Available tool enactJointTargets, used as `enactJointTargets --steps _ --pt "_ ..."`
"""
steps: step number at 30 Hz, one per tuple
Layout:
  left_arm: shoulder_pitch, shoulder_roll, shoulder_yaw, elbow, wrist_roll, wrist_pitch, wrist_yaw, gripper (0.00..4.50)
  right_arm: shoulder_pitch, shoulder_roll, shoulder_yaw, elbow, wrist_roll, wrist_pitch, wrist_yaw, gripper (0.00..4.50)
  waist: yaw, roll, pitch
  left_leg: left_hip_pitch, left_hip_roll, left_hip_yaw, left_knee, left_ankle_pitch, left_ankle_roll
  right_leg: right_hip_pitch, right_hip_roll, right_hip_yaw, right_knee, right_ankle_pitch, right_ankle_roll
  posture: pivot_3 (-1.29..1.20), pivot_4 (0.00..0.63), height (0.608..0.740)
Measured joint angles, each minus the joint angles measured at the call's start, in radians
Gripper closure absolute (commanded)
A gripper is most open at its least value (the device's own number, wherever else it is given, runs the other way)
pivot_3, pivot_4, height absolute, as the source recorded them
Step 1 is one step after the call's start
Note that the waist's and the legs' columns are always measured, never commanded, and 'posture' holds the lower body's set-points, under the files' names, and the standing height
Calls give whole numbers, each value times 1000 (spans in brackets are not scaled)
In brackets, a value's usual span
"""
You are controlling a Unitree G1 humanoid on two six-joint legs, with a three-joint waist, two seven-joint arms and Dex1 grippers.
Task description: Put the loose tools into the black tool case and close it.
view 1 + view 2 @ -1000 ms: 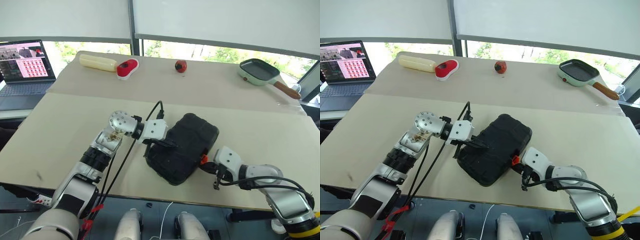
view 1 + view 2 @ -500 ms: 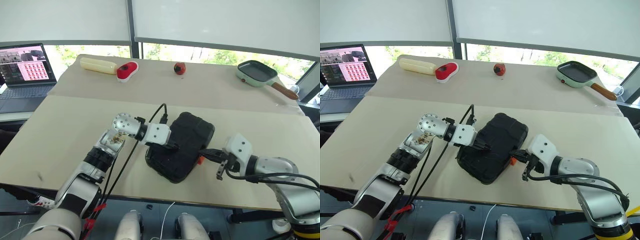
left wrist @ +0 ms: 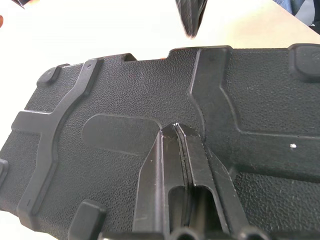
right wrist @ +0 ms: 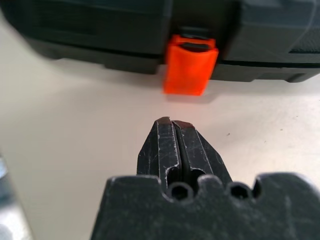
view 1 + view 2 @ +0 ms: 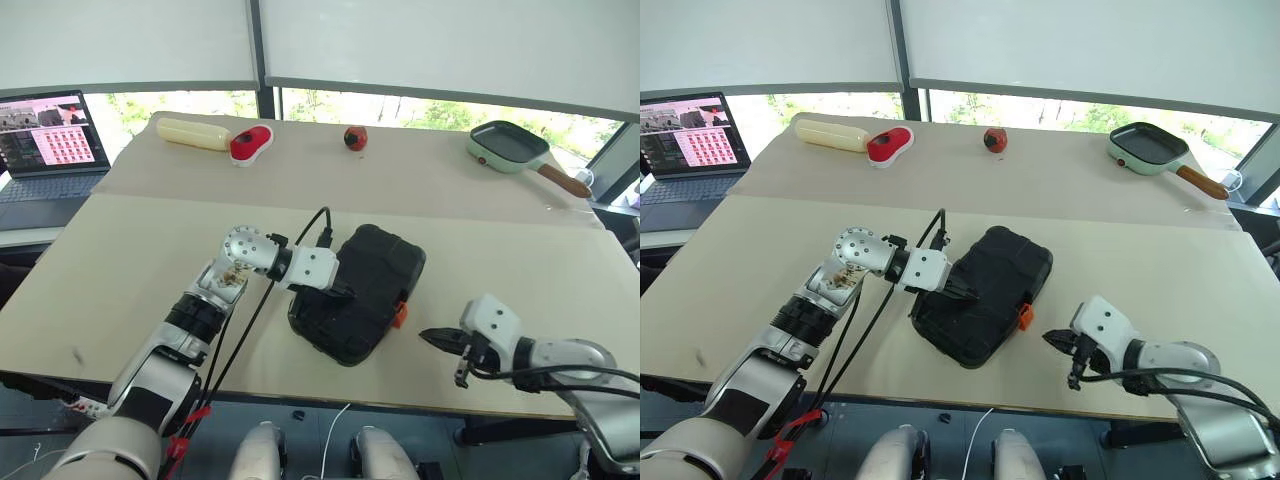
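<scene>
Both pincers pinched tight, holding nothing: left pincer [image 3: 172,131] pressed on closed black tool case [image 5: 365,290], right pincer [image 4: 172,122] just off orange latch [image 4: 190,64].

Left wrist cam: my left gripper [image 3: 173,131] pressed shut on top of the closed black tool case [image 3: 100,150].

My two black fingers [image 3: 155,175] lie together with no gap, tips resting on the case's textured lid beside a raised rib. Ribbed shell, moulded corner bumps visible. Beyond the case's far edge, pale table surface [image 3: 100,30]. A dark blurred object [image 3: 190,15] sits past that edge; I cannot tell what it is.
</scene>
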Motion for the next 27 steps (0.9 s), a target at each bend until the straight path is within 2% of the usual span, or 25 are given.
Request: enactJointTargets --steps 10,18,20,27 --pt "-7 -2 0 5 2 10 -5 4467 -124 119 111 128 -76 -64 -49 4500 -3 0 -1 0 0 0 0 0 0 0 0 0 0 0 0 0 150 740" --pt "-12 1 6 4 3 14 -19 4467 -126 204 92 139 -71 -60 -69 4500 -14 0 0 0 1 0 0 0 0 -1 2 1 1 0 -1 0 150 740" --pt "-13 -1 8 4 3 15 -19 4467 -124 220 59 137 -30 -35 -69 4500 -13 1 0 0 1 0 0 0 0 -2 2 1 1 0 -1 0 150 740" --pt "-21 -19 5 19 17 10 -10 4467 -154 230 -24 -21 83 -18 -51 4500 -5 2 -1 0 1 0 -1 0 0 -1 1 1 0 0 0 0 150 740"
